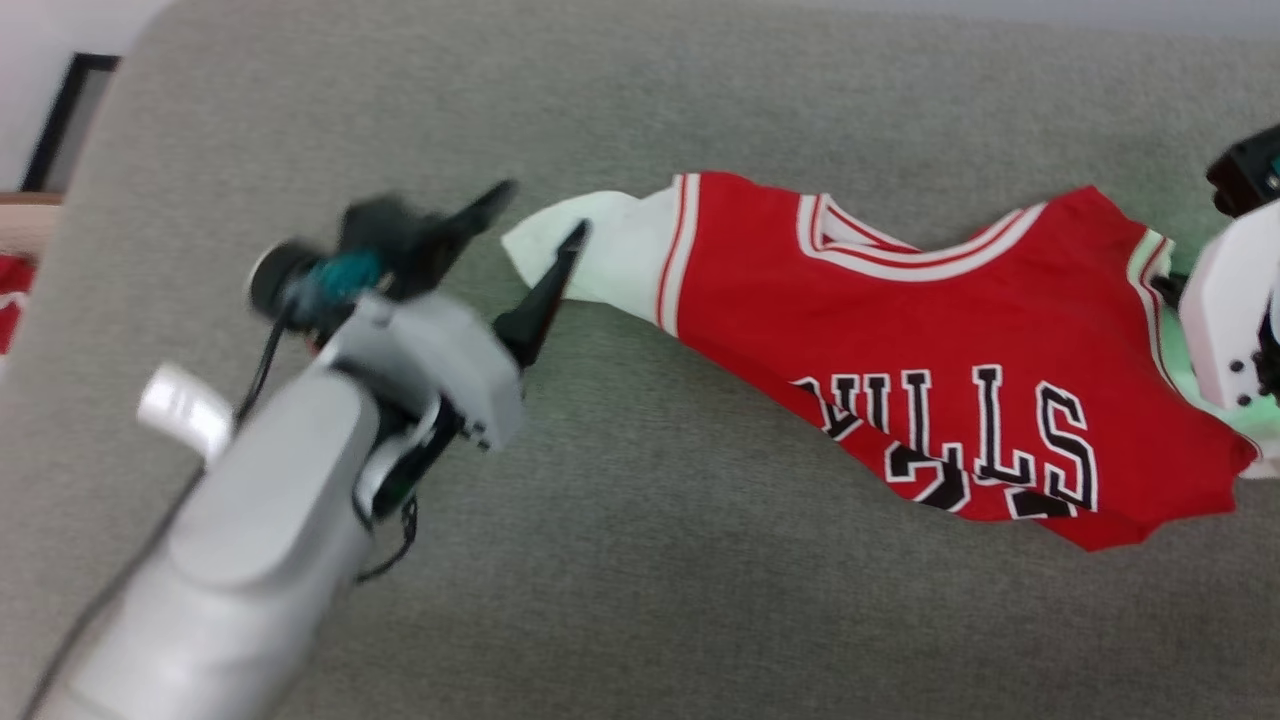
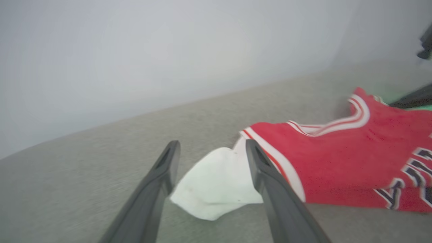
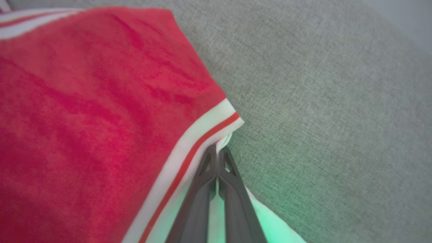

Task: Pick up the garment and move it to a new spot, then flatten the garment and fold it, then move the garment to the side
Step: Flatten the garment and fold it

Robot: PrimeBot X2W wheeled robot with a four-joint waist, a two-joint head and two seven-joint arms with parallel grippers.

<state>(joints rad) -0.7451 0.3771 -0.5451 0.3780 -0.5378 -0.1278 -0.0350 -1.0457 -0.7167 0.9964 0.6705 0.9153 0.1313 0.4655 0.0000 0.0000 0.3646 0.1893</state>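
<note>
Looking down from the head camera, I have the garment (image 1: 900, 330) lying on the grey fabric surface (image 1: 700, 600), stretched crosswise from the middle of the view toward the right edge. It is a red jersey, chest side up, with the black lettering (image 1: 960, 430) outlined in white and reading upright to me. The striped neckline trim (image 1: 900, 255) sits toward the far side. Left gripper (image 1: 543, 210) is released, its jaws spread wide, the nearer finger tip lying over the white sleeve (image 1: 610, 250) and the farther one just beyond the sleeve's end. In the left wrist view the left gripper (image 2: 212, 145) straddles that same sleeve (image 2: 216, 182), a dark finger on either side – I cannot tell whether they touch the cloth. The sleeve lies crumpled, its corner turned up off the surface. The right arm's pale housing (image 1: 1225, 320) covers the jersey's other sleeve at the right edge. In the right wrist view the right gripper (image 3: 217, 150) is clenched – fingers pressed together on the pale sleeve cloth just under the red-and-white sleeve trim (image 3: 189, 152), a green glow tinting the fabric around it.
</note>
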